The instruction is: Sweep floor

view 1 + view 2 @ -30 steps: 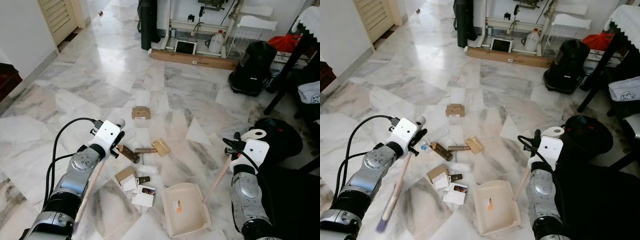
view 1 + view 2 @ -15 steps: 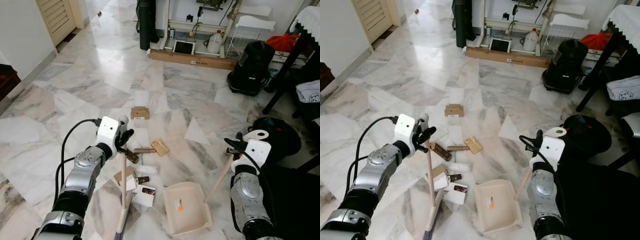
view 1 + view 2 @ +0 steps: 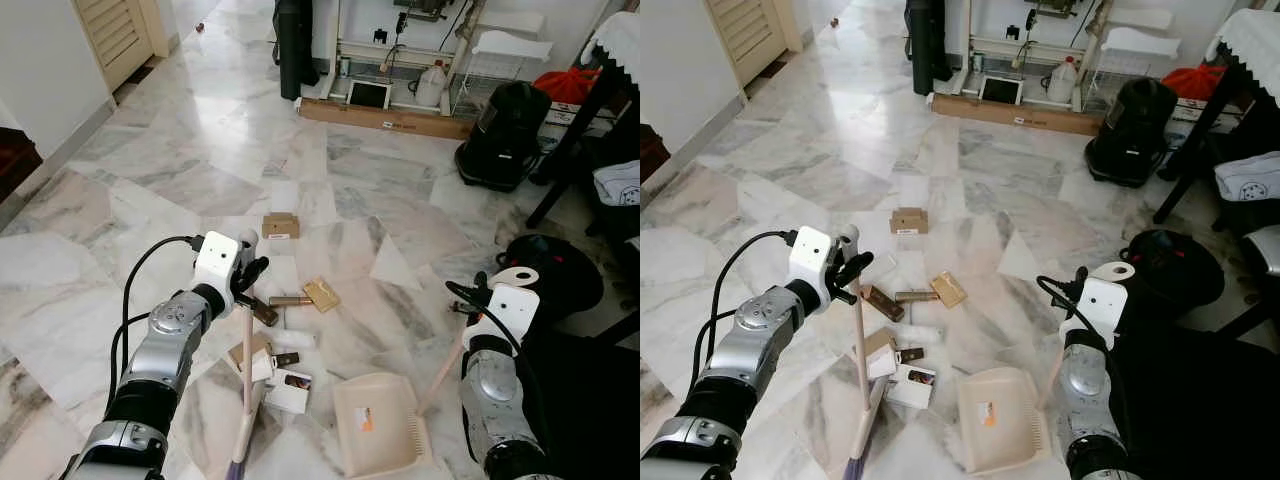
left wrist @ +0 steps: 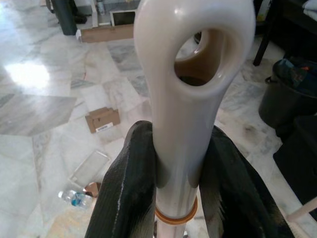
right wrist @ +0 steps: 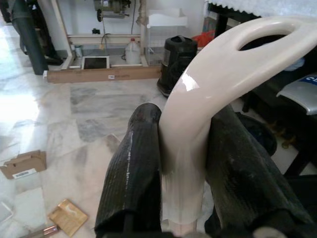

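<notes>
The broom [image 3: 246,385] stands nearly upright, its long axis running from the looped handle top [image 4: 190,59] down to the bristle end [image 3: 855,462], which meets the marble floor [image 3: 200,150] on the robot's side of the litter. The left pincer [image 4: 179,168] pinches the pale handle just below the loop, one black finger [image 4: 126,193] on each side. The litter [image 3: 275,355], a loose cluster of cards, small packets and wrappers, lies touching or just beside the lower part of the broom; a brown stick-like piece [image 3: 262,312] and a tan packet [image 3: 322,293] lie just beyond it, and a small cardboard box [image 3: 281,226] lies farther out, well apart.

The dustpan [image 3: 378,424] rests on the floor to the right of the broom, near the litter, its open mouth turned toward the cluster. Its long handle [image 3: 440,365] slants up and to the right into the right pincer [image 5: 181,163], whose fingers [image 5: 131,168] are pressed against the curved, looped grip [image 5: 223,64].

Judged step: the sweep itself, with both tools in hand and no litter yet in the pan. The next move likely calls for drawing the bristles sideways across the cluster toward the dustpan while the pan's lip stays flat on the floor. The outlying box would need a separate, longer stroke.
</notes>
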Tool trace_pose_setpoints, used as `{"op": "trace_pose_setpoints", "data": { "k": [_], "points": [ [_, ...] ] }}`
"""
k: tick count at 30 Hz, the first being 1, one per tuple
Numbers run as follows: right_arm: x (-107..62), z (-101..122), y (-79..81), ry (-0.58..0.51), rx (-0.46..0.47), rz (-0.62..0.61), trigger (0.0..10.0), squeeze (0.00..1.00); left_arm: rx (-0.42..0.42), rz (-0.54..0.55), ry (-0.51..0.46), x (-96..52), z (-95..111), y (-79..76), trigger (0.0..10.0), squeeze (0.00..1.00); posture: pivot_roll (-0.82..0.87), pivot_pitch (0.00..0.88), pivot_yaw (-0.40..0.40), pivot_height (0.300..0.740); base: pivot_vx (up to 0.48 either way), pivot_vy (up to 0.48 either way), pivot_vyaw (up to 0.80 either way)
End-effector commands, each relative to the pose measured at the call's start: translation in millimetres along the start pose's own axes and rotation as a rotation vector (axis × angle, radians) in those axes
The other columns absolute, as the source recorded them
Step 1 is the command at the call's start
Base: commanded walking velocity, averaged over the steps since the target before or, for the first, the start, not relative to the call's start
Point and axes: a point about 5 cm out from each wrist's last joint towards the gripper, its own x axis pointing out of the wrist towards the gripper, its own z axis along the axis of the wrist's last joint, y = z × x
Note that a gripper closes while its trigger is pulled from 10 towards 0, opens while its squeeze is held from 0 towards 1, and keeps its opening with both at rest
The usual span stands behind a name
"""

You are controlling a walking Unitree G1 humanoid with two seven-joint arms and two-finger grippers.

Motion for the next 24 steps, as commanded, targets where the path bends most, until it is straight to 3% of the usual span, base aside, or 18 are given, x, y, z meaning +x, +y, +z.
{"op": "trace_pose_setpoints", "data": {
  "k": [1,24],
  "points": [
    [3.6,5.1,-2.6,-0.035,-0.001,-0.02,10.0,0.0,0.017,-0.012,-0.038,1.6,7.2,1.5,10.0,0.0,0.13,0.121,-0.055,0.74,0.0,0.0,0.0],
    [2.4,-5.8,-10.3,0.004,0.092,-0.184,10.0,0.0,0.025,-0.014,-0.071,-4.7,10.4,4.9,10.0,0.0,0.21,0.149,-0.052,0.74,0.0,0.0,0.0]
  ]
}}
